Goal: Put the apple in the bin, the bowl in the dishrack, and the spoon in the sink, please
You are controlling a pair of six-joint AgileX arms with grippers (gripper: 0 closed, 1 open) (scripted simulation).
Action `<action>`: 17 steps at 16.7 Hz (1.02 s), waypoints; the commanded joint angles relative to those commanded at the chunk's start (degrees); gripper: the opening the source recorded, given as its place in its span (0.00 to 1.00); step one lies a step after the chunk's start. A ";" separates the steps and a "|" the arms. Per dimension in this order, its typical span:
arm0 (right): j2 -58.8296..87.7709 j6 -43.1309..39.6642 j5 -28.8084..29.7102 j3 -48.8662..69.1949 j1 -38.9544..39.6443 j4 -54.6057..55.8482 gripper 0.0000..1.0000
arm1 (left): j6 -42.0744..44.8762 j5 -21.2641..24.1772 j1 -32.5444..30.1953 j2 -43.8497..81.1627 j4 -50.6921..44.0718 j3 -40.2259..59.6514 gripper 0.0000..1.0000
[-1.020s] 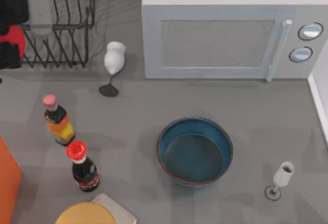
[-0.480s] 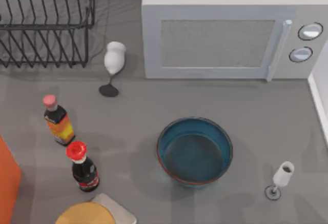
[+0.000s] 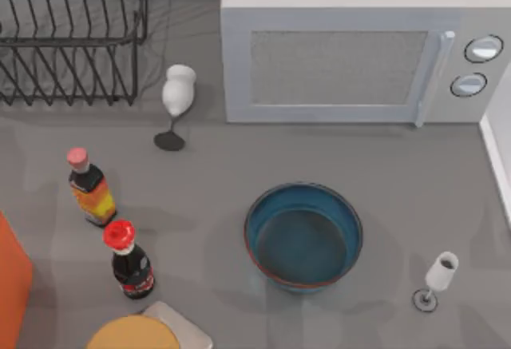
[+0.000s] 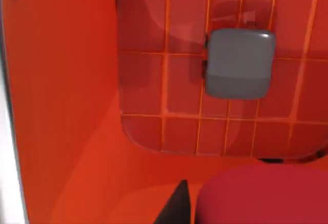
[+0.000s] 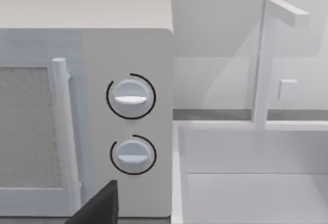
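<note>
Directly below the left pincer (image 4: 225, 219), clenched on the apple (image 4: 261, 196), lay the bin (image 4: 66, 106), positioned for release.

dishrack (image 3: 76, 41): thin black metal wire. bowl (image 3: 303, 235): smooth, glossy teal. apple (image 4: 264, 196): smooth, matt red. bin (image 4: 66, 80): smooth orange plastic.
</note>
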 joint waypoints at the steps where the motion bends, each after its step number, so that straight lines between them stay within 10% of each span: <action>1: 0.00 0.00 0.00 0.00 0.00 0.00 1.00 | 0.93 0.23 0.37 -0.20 -0.59 -0.71 0.00; 17: 0.00 0.00 0.00 0.00 0.00 0.00 1.00 | 2.07 0.41 1.12 0.92 14.98 -15.98 0.00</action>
